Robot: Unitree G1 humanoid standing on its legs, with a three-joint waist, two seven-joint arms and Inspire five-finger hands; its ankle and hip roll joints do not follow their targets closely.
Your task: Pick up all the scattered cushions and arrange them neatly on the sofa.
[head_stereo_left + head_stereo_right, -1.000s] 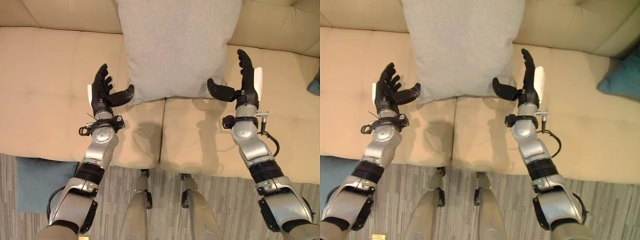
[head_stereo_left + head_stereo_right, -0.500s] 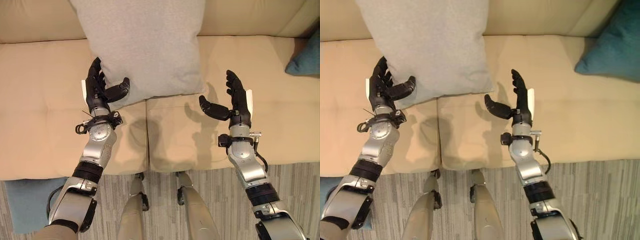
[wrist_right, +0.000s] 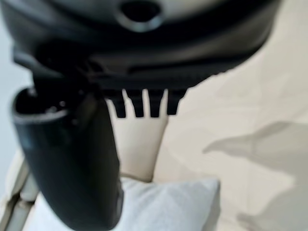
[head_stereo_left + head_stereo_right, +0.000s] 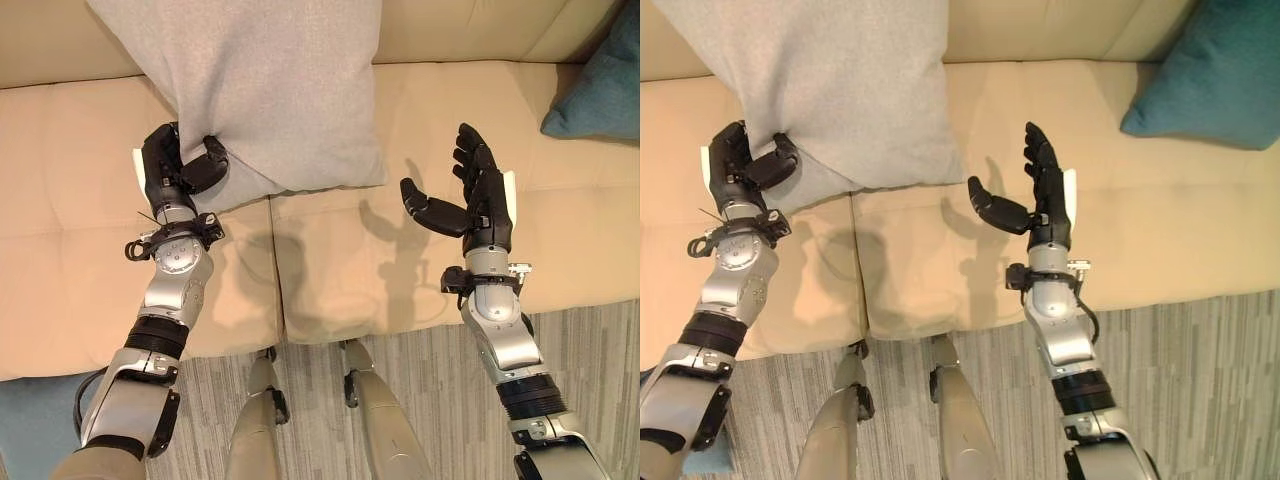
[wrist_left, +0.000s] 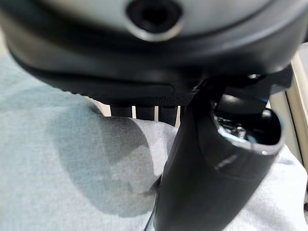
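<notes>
Beige sofa (image 4: 420, 290) over striped grey floor (image 4: 600, 340). Grey cushion (image 4: 260, 90) propped against backrest, lower-left corner now pinched by left robot hand (image 4: 172, 170), previously only alongside. Right robot hand (image 4: 478, 200) drawn clear of cushion, fingers spread, empty. Teal cushion (image 4: 1215, 70) at right.

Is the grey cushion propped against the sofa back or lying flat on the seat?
Propped. The grey cushion leans against the sofa backrest, lower edge on the seat, its lower corner pinched by the left hand. The right hand is open, apart from it.
</notes>
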